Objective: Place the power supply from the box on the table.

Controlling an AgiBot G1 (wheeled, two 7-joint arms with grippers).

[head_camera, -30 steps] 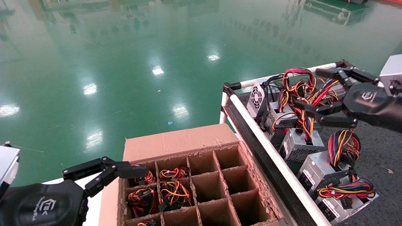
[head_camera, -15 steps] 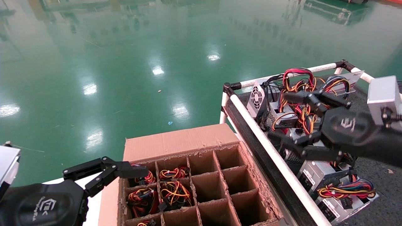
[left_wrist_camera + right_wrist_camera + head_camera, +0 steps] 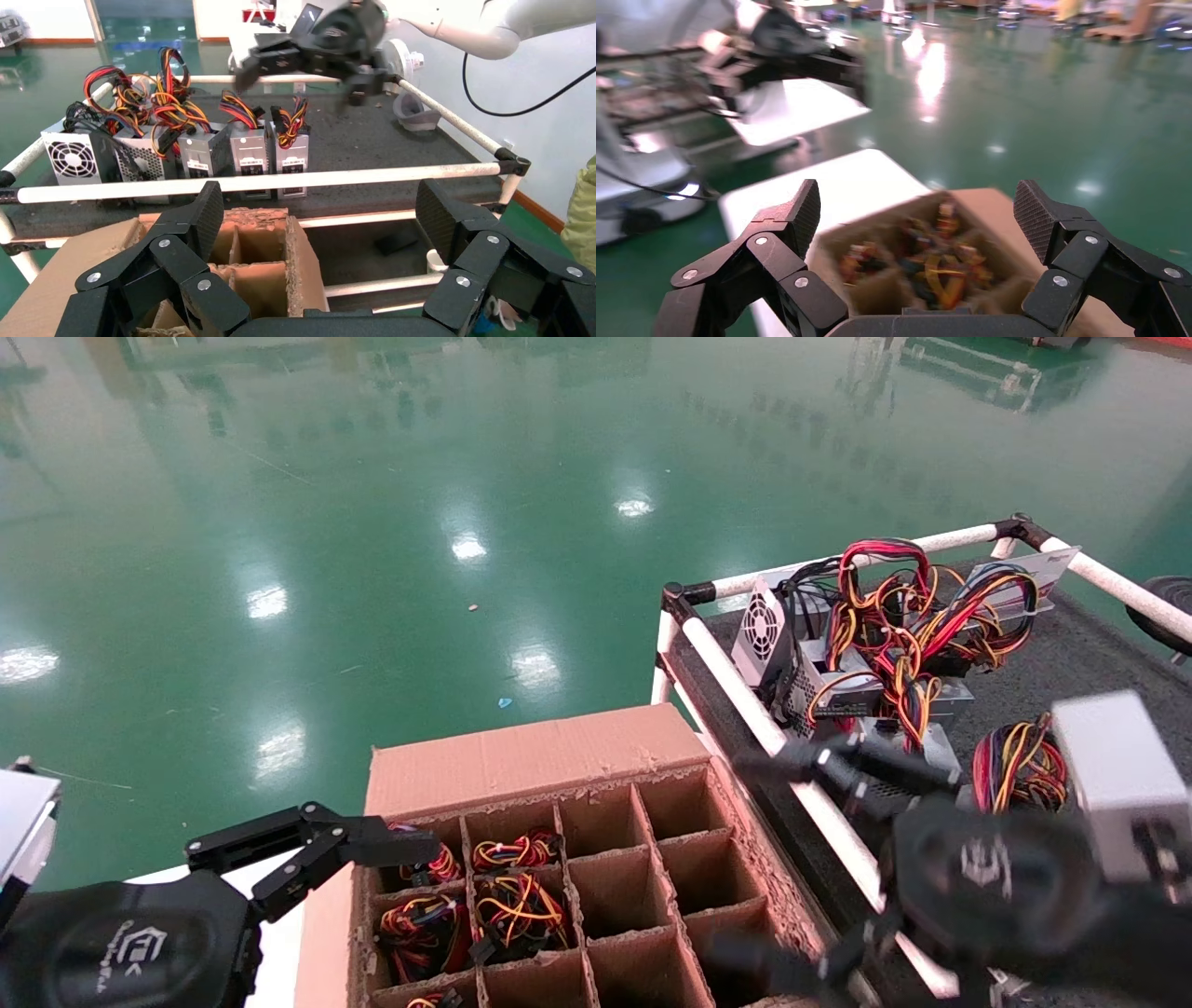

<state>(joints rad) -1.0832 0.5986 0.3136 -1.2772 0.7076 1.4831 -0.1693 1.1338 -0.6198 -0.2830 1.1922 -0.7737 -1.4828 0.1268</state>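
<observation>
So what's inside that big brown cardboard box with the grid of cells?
Big brown cardboard box: coloured wire bundles fill the left cells; the right cells look empty. The units beneath the wires are hidden.

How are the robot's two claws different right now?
The left gripper sits at the box's far left corner, above cells with wires; the right gripper is blurred, over the box's right edge by the table.

Both are black, empty, with jaws open.
</observation>
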